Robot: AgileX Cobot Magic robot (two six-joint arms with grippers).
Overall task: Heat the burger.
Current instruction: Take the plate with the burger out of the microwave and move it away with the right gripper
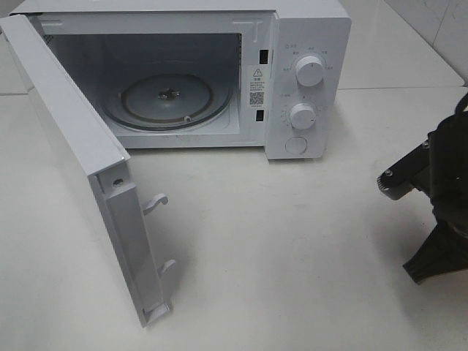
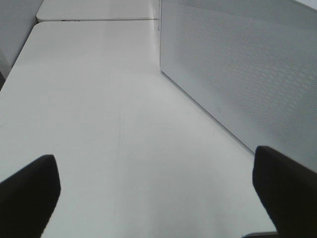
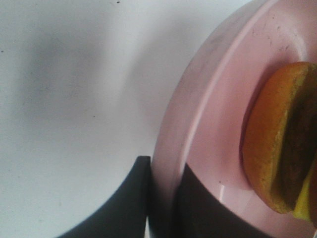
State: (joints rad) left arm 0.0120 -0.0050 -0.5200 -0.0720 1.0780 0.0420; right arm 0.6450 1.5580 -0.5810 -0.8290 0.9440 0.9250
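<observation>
While the door stands open, this is how I read my position.

Microwave (image 1: pixel 307 80): on the counter (image 1: pixel 292 248), door (image 1: pixel 80 168) swung wide toward my left side, glass turntable (image 1: pixel 167 99) bare inside.

Left end effector (image 2: pixel 156 191): spread wide, nothing between its fingers (image 2: pixel 29 191), hanging over bare counter just beside the perforated face of the open door.

Right end effector (image 3: pixel 161 198): pressed together on the rim of the pink plate (image 3: pixel 208 124), one finger under the rim and one over it. In the high view only part of my right arm (image 1: pixel 439 197) shows at the edge, well apart from the microwave.

Burger (image 3: pixel 277 144): sitting on the plate I am pinching; the wrist view shows its bun, a dark patty edge and a bit of yellow cheese. It is out of the high view, so I cannot tell how high the plate is off the counter.

Step in hand: carrying plate and burger toward the cavity, as I judge it; nothing is loaded yet.

Next move: let go of the plate outside the microwave; later bring it across to the opening, keep it level so the burger does not slide, clear the door edge and the front sill, then set it centred on the turntable. Closing the door and turning the knobs (image 1: pixel 309 71) come after.
</observation>
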